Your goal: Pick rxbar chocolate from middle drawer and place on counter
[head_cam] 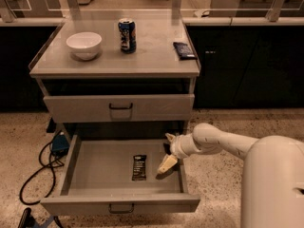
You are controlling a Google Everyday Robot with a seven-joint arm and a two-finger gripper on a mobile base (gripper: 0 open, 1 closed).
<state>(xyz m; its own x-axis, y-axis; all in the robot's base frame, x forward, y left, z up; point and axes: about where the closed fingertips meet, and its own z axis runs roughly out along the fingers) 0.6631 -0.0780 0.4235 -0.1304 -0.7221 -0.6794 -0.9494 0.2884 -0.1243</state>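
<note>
The rxbar chocolate (139, 167) lies flat on the floor of the open middle drawer (95, 175), right of the floor's middle, black wrapper with white print. My gripper (168, 151) hangs inside the drawer by its right wall, just right of the bar and not touching it. Its pale fingers (167, 164) are spread apart and hold nothing. The counter (152, 56) is the light-grey cabinet top above.
On the counter stand a white bowl (84, 45), a dark can (127, 34) and a dark blue flat packet (184, 50) near the right edge. A closed drawer (118, 107) sits above the open one. Cables and a blue box (60, 143) lie on the floor at left.
</note>
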